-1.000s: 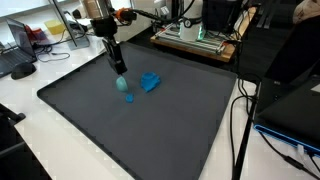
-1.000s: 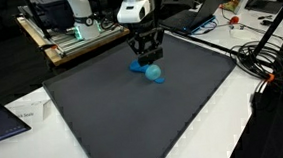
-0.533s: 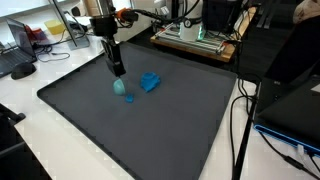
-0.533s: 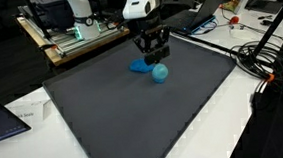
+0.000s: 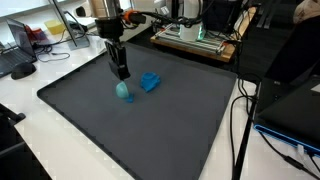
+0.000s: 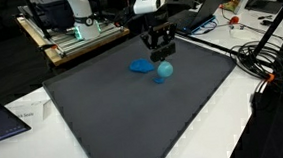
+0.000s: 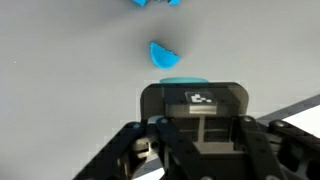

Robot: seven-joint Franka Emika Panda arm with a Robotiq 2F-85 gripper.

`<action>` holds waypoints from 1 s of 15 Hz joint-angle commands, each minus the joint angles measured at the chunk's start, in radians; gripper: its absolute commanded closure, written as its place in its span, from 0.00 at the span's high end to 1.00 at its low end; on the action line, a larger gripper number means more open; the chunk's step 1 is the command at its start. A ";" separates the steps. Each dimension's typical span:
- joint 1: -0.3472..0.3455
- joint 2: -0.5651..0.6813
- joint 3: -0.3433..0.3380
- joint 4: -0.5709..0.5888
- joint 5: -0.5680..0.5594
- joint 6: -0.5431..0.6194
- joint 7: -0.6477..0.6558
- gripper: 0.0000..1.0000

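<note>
A small teal rounded object (image 5: 124, 92) (image 6: 163, 71) sits right at the fingertips of my gripper (image 5: 121, 74) (image 6: 161, 58), low over a dark grey mat (image 5: 150, 130) (image 6: 134, 120). In the wrist view only a teal sliver (image 7: 183, 80) shows past the partly closed jaws (image 7: 195, 100). The jaws look partly closed on it. A blue flat piece (image 5: 150, 82) (image 6: 141, 64) lies on the mat close beside it. The wrist view shows a blue chunk (image 7: 164, 54) ahead of the jaws and more blue at the top edge (image 7: 155, 3).
The mat lies on a white table (image 5: 60, 70) (image 6: 235, 123). A metal-framed machine (image 5: 195, 35) (image 6: 73, 34) stands beyond the mat. Cables (image 5: 240, 120) (image 6: 261, 61) run along one side. A laptop (image 5: 290, 110) and desk clutter (image 5: 30, 45) lie around the edges.
My gripper has shifted sideways over the mat, away from the blue flat piece, and the teal object has moved along with it.
</note>
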 commanded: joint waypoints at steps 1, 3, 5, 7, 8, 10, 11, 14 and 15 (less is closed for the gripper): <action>0.056 -0.028 -0.034 -0.045 -0.126 0.046 0.076 0.21; 0.079 -0.034 -0.043 -0.063 -0.197 0.066 0.093 0.21; 0.098 -0.039 -0.050 -0.081 -0.258 0.075 0.097 0.21; 0.116 -0.043 -0.056 -0.098 -0.317 0.082 0.096 0.21; 0.125 -0.046 -0.062 -0.109 -0.353 0.093 0.097 0.21; 0.142 -0.053 -0.068 -0.132 -0.426 0.119 0.086 0.21; 0.146 -0.057 -0.067 -0.145 -0.460 0.132 0.069 0.21; 0.149 -0.073 -0.054 -0.182 -0.525 0.150 0.023 0.21; 0.146 -0.081 -0.047 -0.195 -0.535 0.154 -0.004 0.21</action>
